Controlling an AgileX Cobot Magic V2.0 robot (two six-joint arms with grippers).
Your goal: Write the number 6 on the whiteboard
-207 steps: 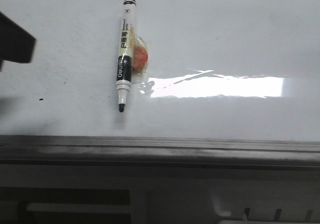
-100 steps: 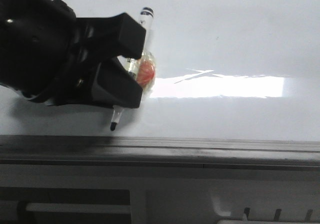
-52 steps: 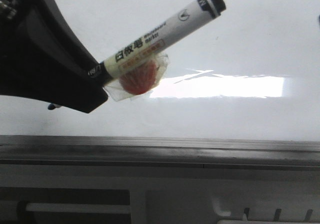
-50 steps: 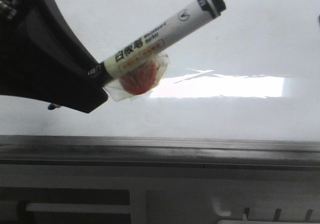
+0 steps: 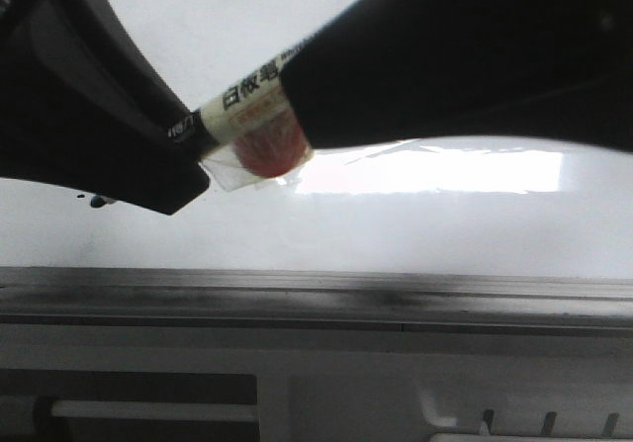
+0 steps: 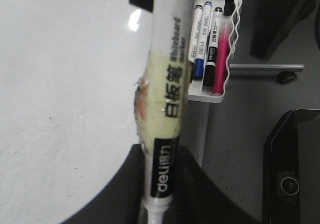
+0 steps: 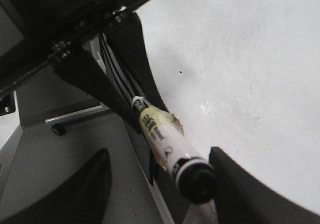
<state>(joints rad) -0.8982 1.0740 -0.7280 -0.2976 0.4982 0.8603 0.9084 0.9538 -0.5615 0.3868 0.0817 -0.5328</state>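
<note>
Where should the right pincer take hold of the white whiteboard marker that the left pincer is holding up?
Grip the white whiteboard marker on its rear barrel, just inside the black end, coming from that free end. The left pincer clamps the tip end and a taped orange lump bulges mid-barrel; the open right pincer straddles the rear.

1. The left gripper [image 5: 188,140] grips the marker [image 5: 247,101] at its lower end, above the whiteboard [image 5: 415,224].
2. The right gripper [image 5: 297,96] covers the marker's upper end.
3. A red blob [image 5: 269,150] wrapped in clear tape clings under the marker.
</note>
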